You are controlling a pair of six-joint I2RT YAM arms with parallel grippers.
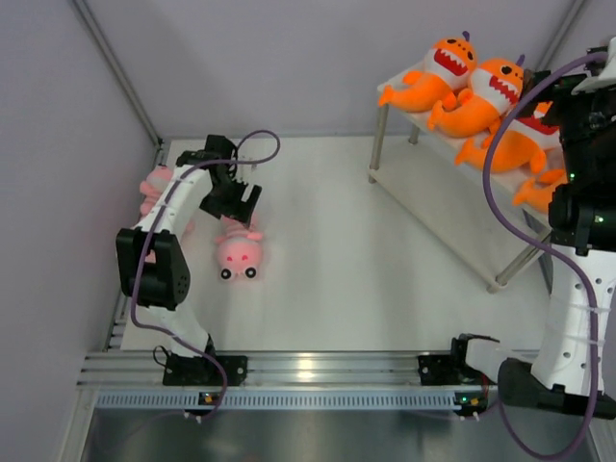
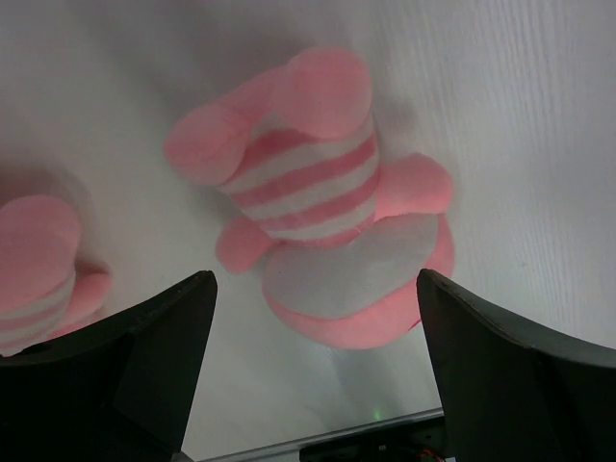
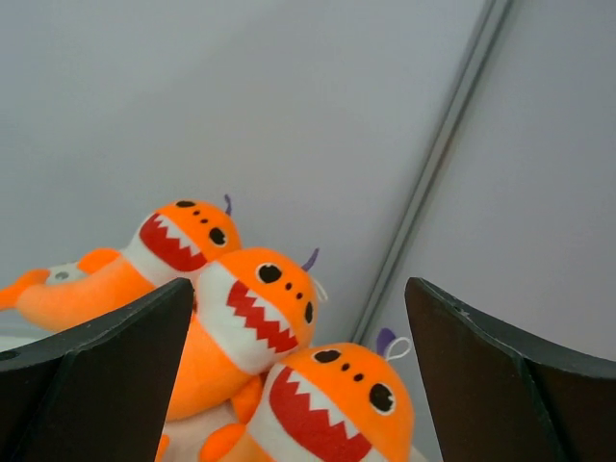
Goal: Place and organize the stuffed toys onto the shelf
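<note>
A pink striped plush (image 1: 239,252) lies on the white table, and in the left wrist view (image 2: 318,192) it sits just ahead of the jaws. My left gripper (image 1: 236,204) hovers over it, open and empty (image 2: 313,385). A second pink plush (image 1: 154,188) lies at the far left, partly hidden by the arm, and also shows in the left wrist view (image 2: 38,260). Orange sharks (image 1: 445,72) (image 1: 488,96) (image 1: 515,146) lie in a row on the shelf's (image 1: 448,202) top board. My right gripper (image 3: 298,380) is open and empty, facing three sharks (image 3: 255,308).
A grey wall and a metal corner post (image 3: 433,173) stand behind the shelf. The right arm's purple cable (image 1: 491,173) loops in front of the shelf's right end. A metal rail (image 1: 318,371) runs along the near table edge.
</note>
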